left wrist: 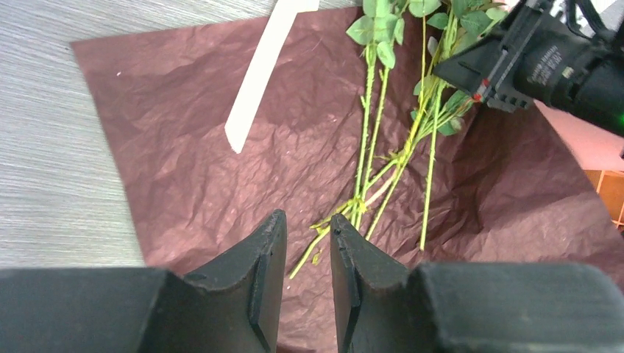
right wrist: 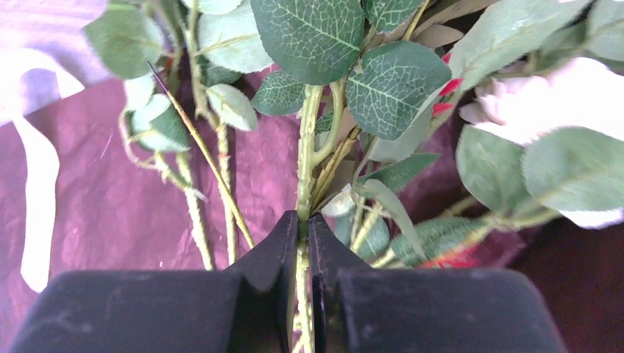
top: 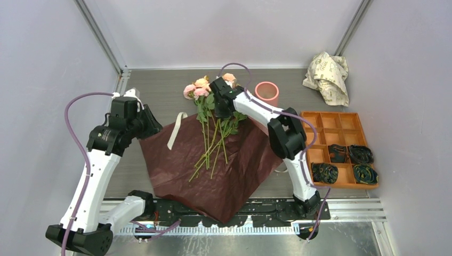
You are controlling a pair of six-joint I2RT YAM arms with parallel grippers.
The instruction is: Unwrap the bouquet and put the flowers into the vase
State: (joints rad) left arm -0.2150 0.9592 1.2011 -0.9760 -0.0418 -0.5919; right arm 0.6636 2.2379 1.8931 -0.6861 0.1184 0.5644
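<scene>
- The left arm [top: 98, 165] and right arm [top: 299, 173] are built of white links and black joints.
- Purple cables [top: 67, 118] are looped alongside.
- Fingers [left wrist: 254, 279] are moulded black.

The grey table [top: 154, 90] carries dark red paper [top: 234, 176], the vase [top: 266, 92], cream paper [top: 328, 77] and orange tray [top: 331, 122].

Right arm [top: 290, 140] was stretched forward with a bent elbow and the wrist tipped down. Right gripper [right wrist: 303, 220] had its jaws almost fully closed, pinching one flower stem [right wrist: 305, 176] that ran straight out between the fingertips. Left arm [top: 98, 160] stood folded with its forearm raised, and left gripper [left wrist: 305, 219] aimed right and down, jaws parted by a narrow gap, gripping nothing.
</scene>
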